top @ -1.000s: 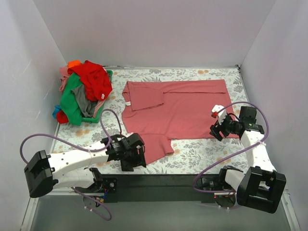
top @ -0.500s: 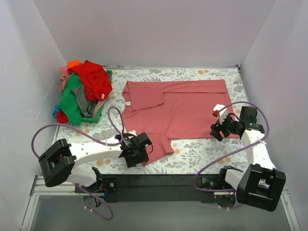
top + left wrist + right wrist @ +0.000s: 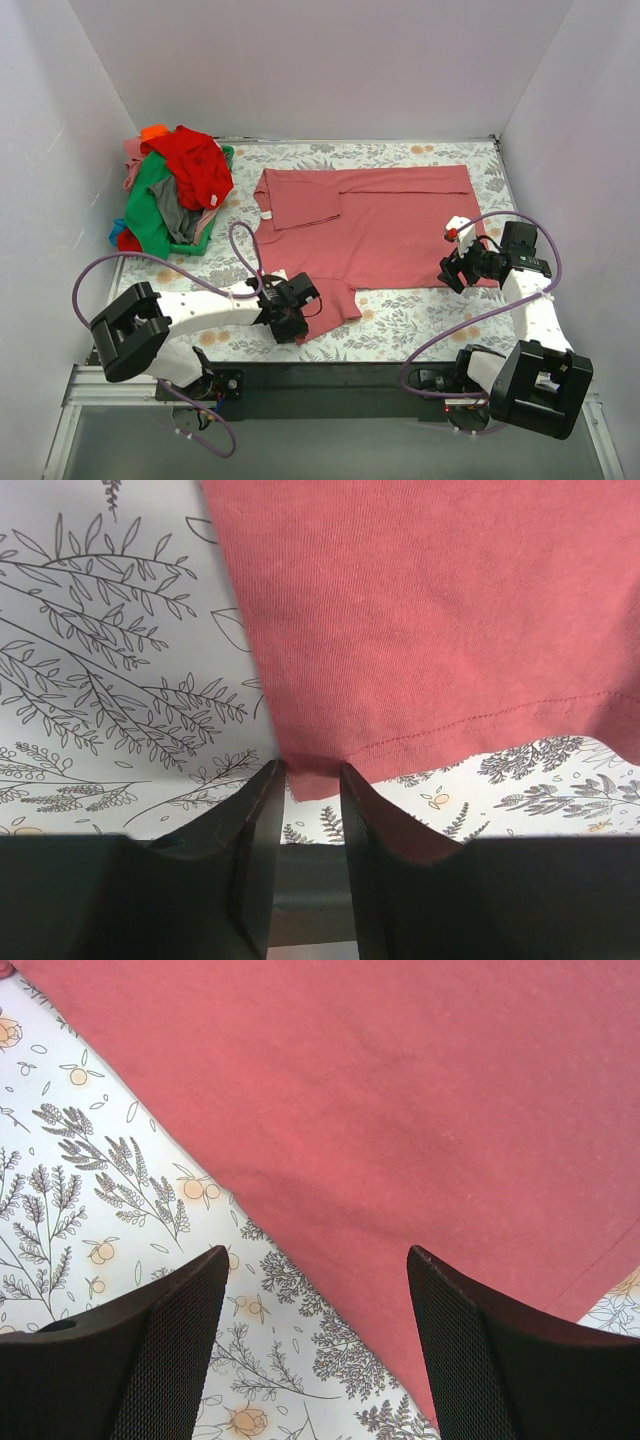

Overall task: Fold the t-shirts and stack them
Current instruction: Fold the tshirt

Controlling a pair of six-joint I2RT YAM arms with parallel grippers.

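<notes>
**A:** That salmon tee reads as fine-knit cotton, totally matt, with a neat stitched line along the hem.

**B:** Yep, and the counter cover under it looks smoother, a flat printed fabric, no shine. The pile of tees is the same soft cloth, just crumpled.

**A:** Left pincer looks like smooth black plastic with a dull sheen. Right pincer has fingers with a fine mesh-like texture.

**B:** Arm shells look like white plastic, slightly glossy.
</notes>
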